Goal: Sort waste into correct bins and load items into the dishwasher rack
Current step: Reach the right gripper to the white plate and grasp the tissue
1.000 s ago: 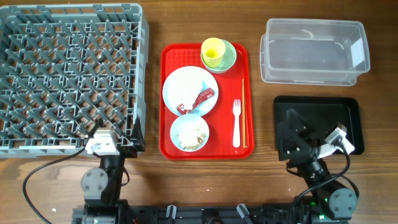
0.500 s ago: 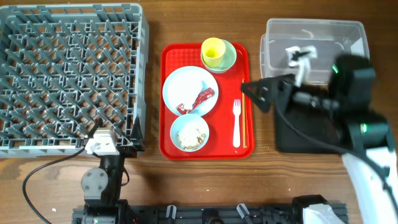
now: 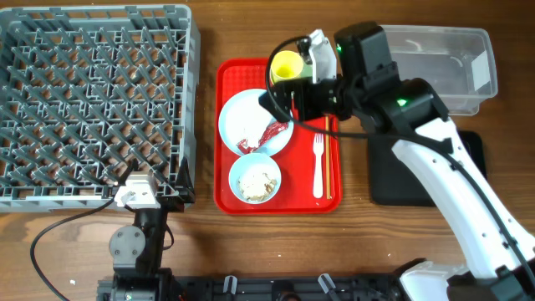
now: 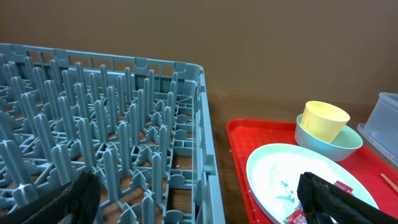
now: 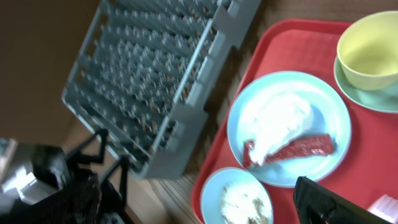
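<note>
Right gripper (image 3: 281,104) hung over the white plate (image 3: 240,113), jaws spread wide, holding nothing — the wrapper (image 3: 267,135) lay on that plate. Left gripper (image 4: 199,202) sat by the rack (image 3: 84,84) corner, jaws apart too.

**Contents of the table, by count.** One grey dishwasher rack (image 3: 92,100), far left. One red tray (image 3: 224,191), centre, bearing:
- one white plate (image 3: 242,113)
- two bowls: a pale green bowl (image 4: 329,144) and a light blue bowl (image 3: 233,177)
- one yellow cup (image 3: 286,67)
- one white fork (image 3: 318,163)
- one red-and-white wrapper (image 3: 269,134)
- one rice heap (image 3: 256,182)
- chopsticks (image 3: 328,167), number unclear

Two bins, right: one clear tub (image 3: 456,58) and one black tray (image 3: 389,180).
</note>
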Robot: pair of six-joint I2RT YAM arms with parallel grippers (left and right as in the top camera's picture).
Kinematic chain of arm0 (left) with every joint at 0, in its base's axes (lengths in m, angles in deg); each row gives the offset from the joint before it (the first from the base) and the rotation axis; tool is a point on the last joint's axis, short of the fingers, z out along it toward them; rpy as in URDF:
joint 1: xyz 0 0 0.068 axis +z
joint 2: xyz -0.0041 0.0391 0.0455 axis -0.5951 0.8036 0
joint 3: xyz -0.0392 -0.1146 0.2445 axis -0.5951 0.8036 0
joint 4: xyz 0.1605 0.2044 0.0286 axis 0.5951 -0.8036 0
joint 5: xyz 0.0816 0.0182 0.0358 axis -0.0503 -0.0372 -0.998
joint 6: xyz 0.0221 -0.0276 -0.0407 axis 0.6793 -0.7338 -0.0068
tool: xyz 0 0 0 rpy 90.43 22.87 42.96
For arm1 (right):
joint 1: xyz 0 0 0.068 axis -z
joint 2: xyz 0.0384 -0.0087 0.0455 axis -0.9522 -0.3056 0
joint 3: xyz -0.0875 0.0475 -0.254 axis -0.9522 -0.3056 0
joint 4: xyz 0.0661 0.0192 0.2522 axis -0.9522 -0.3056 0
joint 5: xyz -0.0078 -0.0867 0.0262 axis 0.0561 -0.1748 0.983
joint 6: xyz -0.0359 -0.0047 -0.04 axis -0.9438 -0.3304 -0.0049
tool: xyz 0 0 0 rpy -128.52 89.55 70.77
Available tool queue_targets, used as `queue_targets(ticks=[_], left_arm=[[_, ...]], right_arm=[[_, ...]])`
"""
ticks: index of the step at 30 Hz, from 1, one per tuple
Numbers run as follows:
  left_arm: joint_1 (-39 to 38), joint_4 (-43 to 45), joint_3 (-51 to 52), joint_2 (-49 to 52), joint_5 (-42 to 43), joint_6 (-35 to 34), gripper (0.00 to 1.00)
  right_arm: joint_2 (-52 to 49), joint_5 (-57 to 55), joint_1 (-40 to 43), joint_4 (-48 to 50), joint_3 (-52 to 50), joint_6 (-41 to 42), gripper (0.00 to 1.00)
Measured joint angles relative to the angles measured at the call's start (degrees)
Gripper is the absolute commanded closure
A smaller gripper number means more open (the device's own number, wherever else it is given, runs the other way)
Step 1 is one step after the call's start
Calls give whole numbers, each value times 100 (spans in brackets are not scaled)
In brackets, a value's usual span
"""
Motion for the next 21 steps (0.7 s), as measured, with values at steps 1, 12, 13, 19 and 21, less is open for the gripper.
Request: queue_targets(ticks=[1,12,13,19,21], left_arm=[[0,0,0,0,0,0,0],[0,0,0,0,0,0,0],[0,0,0,0,0,0,0],[0,0,0,0,0,0,0],[0,0,0,0,0,0,0]], right_arm=[[-98,-13,-31,96,0,136,5],[-2151,-1882,-977,479,39,986,43],[-2282,-1965,-975,581,39,1036,43],[-2874,-2468,-970,953,42,1353,43],[-2994,-2603,-973,1060,42,1373,48]])
